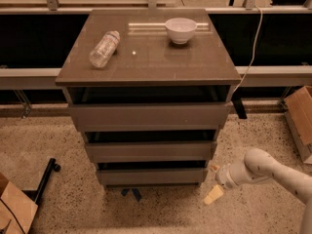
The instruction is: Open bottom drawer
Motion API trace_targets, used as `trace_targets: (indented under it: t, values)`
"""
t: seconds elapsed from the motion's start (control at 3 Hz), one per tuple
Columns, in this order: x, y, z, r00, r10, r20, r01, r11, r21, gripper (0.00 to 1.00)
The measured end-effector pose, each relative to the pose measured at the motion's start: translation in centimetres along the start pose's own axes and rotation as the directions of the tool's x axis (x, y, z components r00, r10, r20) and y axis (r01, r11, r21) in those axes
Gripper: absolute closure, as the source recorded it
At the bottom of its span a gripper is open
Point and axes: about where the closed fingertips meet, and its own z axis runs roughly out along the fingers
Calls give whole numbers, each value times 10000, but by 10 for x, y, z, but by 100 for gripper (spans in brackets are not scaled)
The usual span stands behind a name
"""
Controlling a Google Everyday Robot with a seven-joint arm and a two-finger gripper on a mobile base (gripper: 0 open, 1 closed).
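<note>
The bottom drawer [152, 175] is the lowest and narrowest of three grey-brown fronts in a cabinet, with a dark gap above it. My gripper [213, 185] hangs at the end of the white arm [265, 168], low to the right of the cabinet, just off the bottom drawer's right end. One cream fingertip [212, 195] points down toward the floor; a second small tip sits near the drawer's right corner. The gripper holds nothing that I can see.
The cabinet top [146, 57] carries a lying clear plastic bottle [104, 48] and a white bowl [181, 29]. Cardboard boxes stand at the right [300, 118] and lower left [14, 207]. A black stand foot [46, 177] lies on the speckled floor at the left. A white cable [251, 48] hangs behind.
</note>
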Motion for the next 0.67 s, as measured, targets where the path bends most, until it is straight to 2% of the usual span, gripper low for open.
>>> trace_targets:
  t: [0.33,0.67]
  values:
    - [1,-1,2,10000,26,18,-26,10000,-1,0]
    - [8,-1,4,9991,416,48,-417,9989,211,0]
